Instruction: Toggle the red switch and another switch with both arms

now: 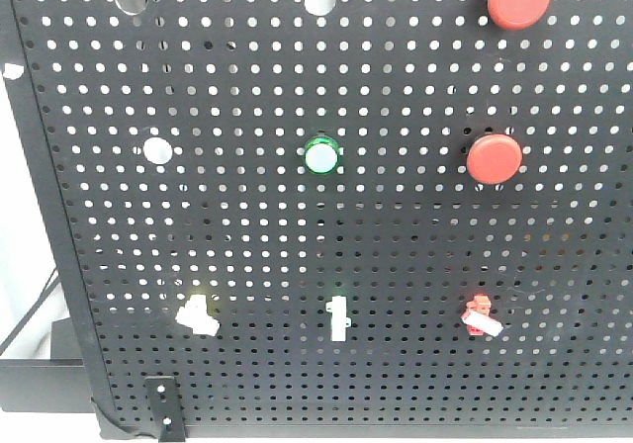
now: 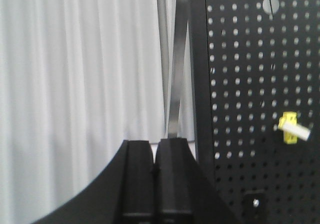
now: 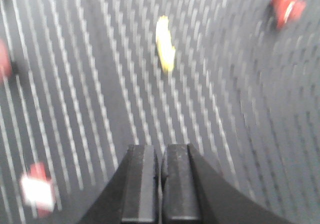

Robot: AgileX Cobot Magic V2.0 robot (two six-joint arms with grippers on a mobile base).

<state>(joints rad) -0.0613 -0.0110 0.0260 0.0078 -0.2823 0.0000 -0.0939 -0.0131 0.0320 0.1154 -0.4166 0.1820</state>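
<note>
A: Where are the switches?
B: I see the red switch [image 1: 480, 316] at the board's [image 1: 247, 235] lower right and the yellow switch [image 1: 198, 314] at its lower left.
A: Grippers?
B: Left gripper [image 2: 155, 149] and right gripper [image 3: 160, 154] both have jaws pressed together, holding nothing. The right view's blurred.

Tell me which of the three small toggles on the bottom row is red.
The rightmost toggle: red body, white lever. The middle toggle is all white; the leftmost toggle is pale yellow.
</note>
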